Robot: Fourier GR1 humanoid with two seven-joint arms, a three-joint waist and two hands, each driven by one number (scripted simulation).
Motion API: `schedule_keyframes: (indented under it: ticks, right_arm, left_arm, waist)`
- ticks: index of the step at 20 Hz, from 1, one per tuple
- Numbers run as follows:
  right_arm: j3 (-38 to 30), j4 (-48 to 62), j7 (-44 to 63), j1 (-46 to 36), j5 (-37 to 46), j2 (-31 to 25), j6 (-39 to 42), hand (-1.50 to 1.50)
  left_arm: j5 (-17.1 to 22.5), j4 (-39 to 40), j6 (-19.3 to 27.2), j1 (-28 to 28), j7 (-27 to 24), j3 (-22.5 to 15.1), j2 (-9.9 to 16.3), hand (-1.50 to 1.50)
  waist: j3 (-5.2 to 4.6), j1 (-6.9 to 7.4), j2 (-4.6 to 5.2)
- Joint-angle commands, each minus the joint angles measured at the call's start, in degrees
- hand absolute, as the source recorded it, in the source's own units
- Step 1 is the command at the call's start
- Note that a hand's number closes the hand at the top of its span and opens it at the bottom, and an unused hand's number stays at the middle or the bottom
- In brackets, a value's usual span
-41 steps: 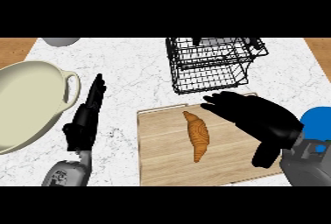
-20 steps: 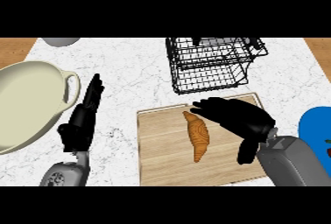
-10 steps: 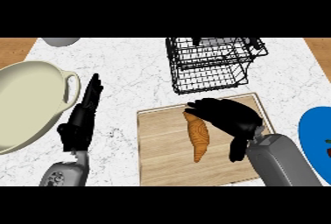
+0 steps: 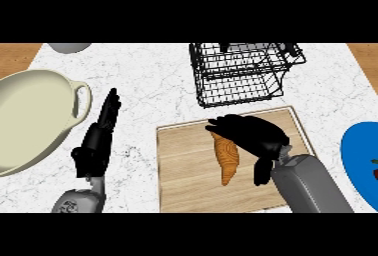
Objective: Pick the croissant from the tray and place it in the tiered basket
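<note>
Croissant (image 4: 227, 161): lies lengthwise on tray (image 4: 184, 170), mid-bench. Our right hand (image 4: 249, 135) covers its far end, fingers curling, not yet grasping. We should wrap the middle before lifting toward tiered basket (image 4: 240, 75).

head view, steeply down (close) over counter (image 4: 170, 100)
</note>
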Motion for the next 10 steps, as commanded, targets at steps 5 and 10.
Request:
schedule_keyframes:
  ticks: [5,10]
  right_arm:
    - [0.00,6.72,-1.80,0.56,2.58,2.71,-5.19,-1.50]
    - [1.11,5.27,-3.57,4.98,3.24,2.75,-8.05,-1.50]
  left_arm:
    - [0.63,-1.89,-1.29,-1.74,3.19,1.67,0.45,0.00]
    - [0.84,-1.53,-1.75,1.00,-0.05,1.18,-0.15,0.00]
  waist:
    - [0.01,0.01,0.03]
    - [0.01,-0.05,0.01]
